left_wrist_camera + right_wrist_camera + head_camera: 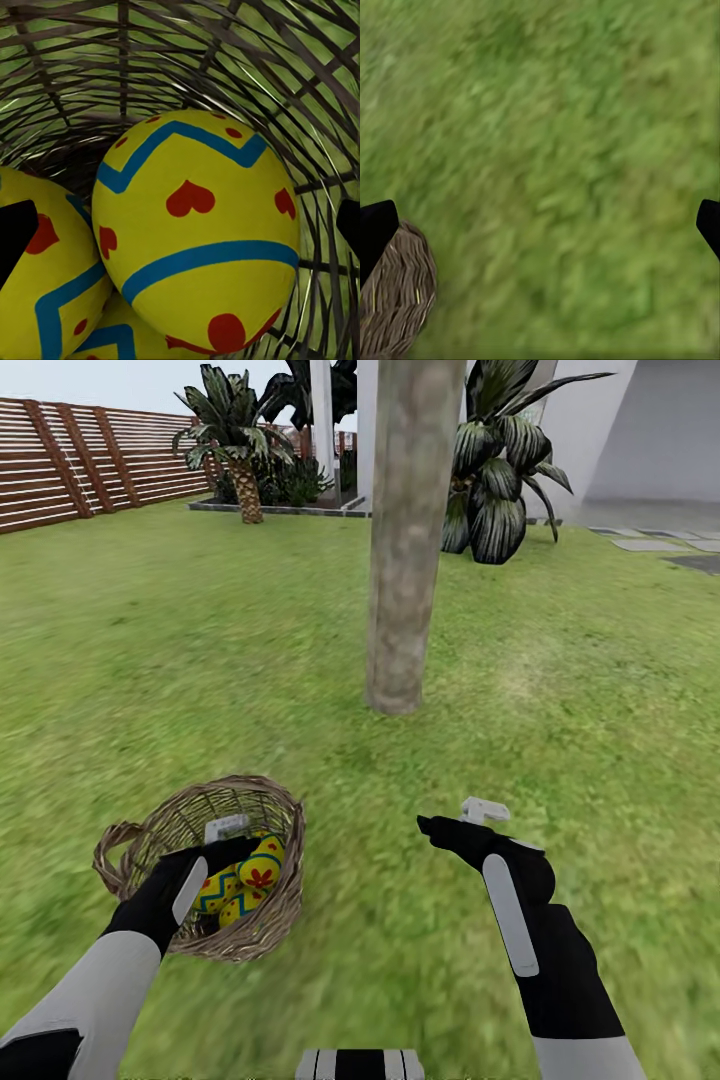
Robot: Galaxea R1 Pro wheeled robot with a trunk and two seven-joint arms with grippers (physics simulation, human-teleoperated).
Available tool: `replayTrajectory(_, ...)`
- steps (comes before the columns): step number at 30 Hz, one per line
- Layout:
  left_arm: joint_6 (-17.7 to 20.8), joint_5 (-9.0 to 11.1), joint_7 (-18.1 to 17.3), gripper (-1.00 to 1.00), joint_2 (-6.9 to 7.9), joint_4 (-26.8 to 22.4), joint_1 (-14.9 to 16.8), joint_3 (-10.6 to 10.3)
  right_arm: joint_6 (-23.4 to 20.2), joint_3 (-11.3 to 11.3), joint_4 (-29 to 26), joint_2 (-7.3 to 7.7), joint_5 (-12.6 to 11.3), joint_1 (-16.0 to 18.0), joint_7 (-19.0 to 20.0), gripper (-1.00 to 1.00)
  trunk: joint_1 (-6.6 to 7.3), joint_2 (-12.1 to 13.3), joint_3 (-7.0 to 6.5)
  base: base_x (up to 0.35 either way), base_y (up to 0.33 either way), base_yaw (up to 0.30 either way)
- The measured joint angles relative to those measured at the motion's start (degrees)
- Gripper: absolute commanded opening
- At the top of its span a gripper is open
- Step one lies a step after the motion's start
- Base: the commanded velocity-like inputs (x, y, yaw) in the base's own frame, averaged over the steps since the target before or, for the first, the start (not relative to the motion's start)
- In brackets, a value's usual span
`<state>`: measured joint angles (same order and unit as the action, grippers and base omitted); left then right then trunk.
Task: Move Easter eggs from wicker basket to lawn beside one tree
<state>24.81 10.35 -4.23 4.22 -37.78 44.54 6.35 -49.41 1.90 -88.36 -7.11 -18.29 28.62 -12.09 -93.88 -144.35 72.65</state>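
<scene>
The wicker basket (130, 855) lies on the lawn (200, 660) at the lower left, with three Easter eggs inside. One egg (262, 865) rests against the basket's right wall, and two others (215, 890) lie below it. My left gripper (238, 848) reaches into the basket and is open. In the left wrist view its black fingertips (15, 234) stand on either side of the top egg (196, 232), without touching it. My right gripper (455, 823) hovers open over bare grass to the basket's right. The tree (405, 540) rises just beyond both.
A brown slat fence (80, 460) runs along the far left. A palm (235, 440) and a dark broad-leaved plant (505, 470) stand by the white house (640, 430). Grey stepping stones (650, 544) lie far right. The basket's rim (394, 300) edges the right wrist view.
</scene>
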Motion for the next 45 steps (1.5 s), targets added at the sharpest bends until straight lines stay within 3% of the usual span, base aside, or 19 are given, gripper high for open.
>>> replayTrajectory(7,0.1,0.06,-0.1,1.0,0.02,0.0,0.0,0.08,0.0,0.0,0.01,0.0,-0.01,0.0,0.0,1.0,0.0,0.0,0.01,0.0,0.0,0.0)
replayTrajectory(13,0.12,0.02,-0.13,1.0,0.02,-0.02,0.0,0.12,0.0,0.05,0.0,0.0,0.0,0.0,0.0,1.0,-0.15,-0.08,1.33,0.0,0.0,0.0)
replayTrajectory(41,0.37,-0.12,-1.64,1.0,0.09,0.52,0.0,-0.29,0.0,0.0,0.0,0.0,0.0,0.0,0.0,1.0,-0.15,-0.08,1.34,0.0,0.0,0.0)
replayTrajectory(45,0.29,-0.14,-2.68,1.0,0.1,0.57,0.0,-0.3,0.0,0.0,0.0,0.0,0.0,0.0,0.0,1.0,-0.26,-0.13,2.22,0.0,0.0,0.0)
